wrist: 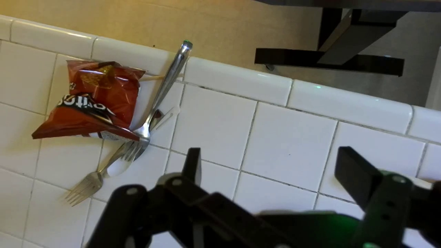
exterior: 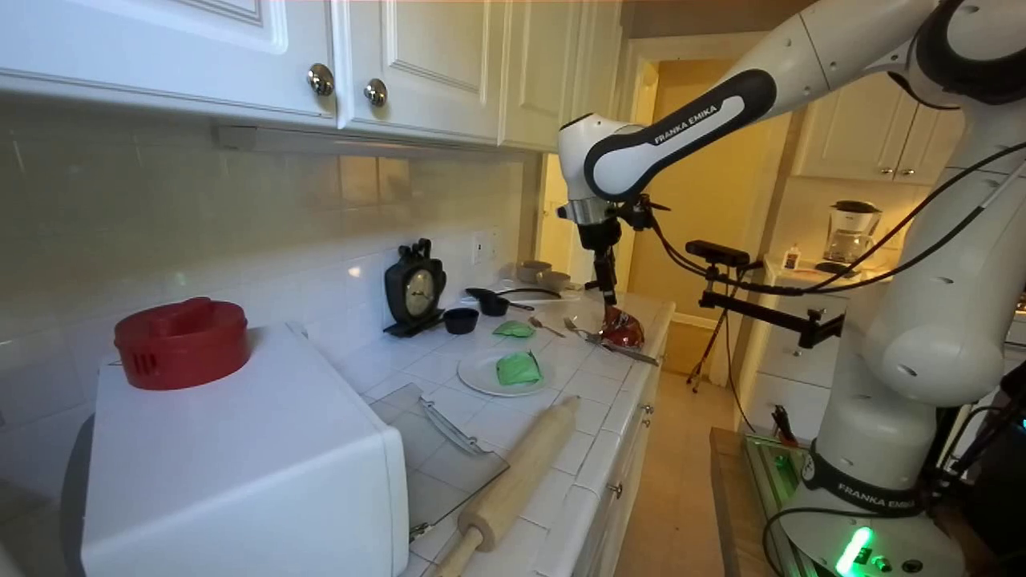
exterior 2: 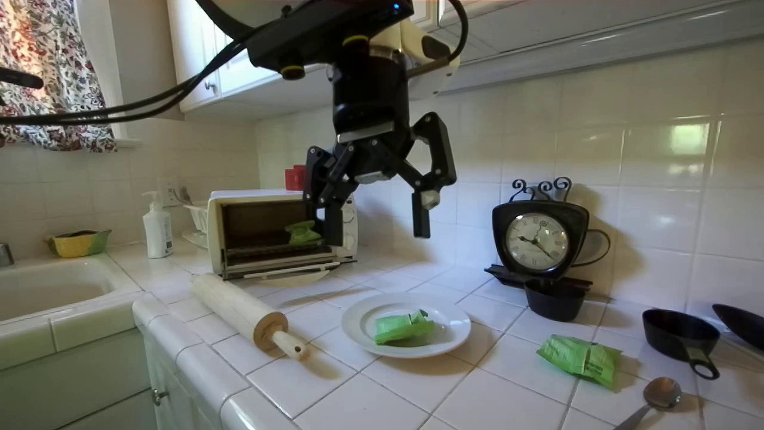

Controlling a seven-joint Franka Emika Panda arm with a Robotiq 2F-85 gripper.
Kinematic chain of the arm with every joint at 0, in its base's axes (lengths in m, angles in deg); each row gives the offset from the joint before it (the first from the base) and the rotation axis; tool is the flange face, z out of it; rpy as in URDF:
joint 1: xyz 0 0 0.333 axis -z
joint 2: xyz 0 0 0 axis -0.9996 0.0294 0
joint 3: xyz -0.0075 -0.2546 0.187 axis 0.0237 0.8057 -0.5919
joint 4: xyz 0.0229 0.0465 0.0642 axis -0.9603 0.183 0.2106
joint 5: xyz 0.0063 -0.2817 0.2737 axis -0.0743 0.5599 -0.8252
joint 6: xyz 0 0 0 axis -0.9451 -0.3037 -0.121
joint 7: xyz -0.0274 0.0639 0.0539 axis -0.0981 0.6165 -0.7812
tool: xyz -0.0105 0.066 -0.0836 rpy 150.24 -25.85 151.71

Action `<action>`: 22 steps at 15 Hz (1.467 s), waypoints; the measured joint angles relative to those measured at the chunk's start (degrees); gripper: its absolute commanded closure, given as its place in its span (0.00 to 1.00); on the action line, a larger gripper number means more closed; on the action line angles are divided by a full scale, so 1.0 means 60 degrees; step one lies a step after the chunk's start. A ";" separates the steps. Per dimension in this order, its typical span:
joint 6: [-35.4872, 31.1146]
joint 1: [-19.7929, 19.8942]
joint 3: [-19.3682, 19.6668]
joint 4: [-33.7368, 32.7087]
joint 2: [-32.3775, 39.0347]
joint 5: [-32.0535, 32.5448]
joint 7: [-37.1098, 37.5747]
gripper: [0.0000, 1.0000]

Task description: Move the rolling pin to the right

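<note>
- In an exterior view the doorway [exterior: 691, 176] glows warm yellow, while the wall [exterior: 200, 208] lies dim and greyish
- In both exterior views glare spots that wall
- In an exterior view a green light [exterior: 854, 551] flares nearly white
- In an exterior view light shows through the curtain [exterior 2: 54, 68], pinkish at upper left
- In an exterior view the clock [exterior 2: 539, 242] throws a shadow rightward, the rolling pin [exterior 2: 236, 307] a soft one beside its near handle, and the oven [exterior 2: 262, 230] is dark inside
- In the wrist view the gripper [wrist: 270, 150] is dark and out of focus
- There the bag [wrist: 100, 101] and counter edge [wrist: 241, 82] gleam, the edge with green glints
- There the floor [wrist: 179, 24] runs from amber to grey
</note>
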 measured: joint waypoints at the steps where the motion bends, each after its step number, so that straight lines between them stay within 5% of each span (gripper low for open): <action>1: -0.0021 -0.0027 -0.0024 0.0006 0.0000 0.0349 -0.0160 0.00; 8: -0.0771 -0.0343 -0.0218 0.0185 0.0068 0.2348 -0.1465 0.00; 16: -0.4105 -0.0736 -0.0449 0.0919 -0.0017 0.4114 -0.1608 0.00; 19: -0.5933 -0.0725 -0.0108 0.1404 -0.0345 0.3899 -0.1616 0.00; 22: -0.7128 -0.0752 0.0360 0.2002 -0.0804 0.2516 -0.2108 0.00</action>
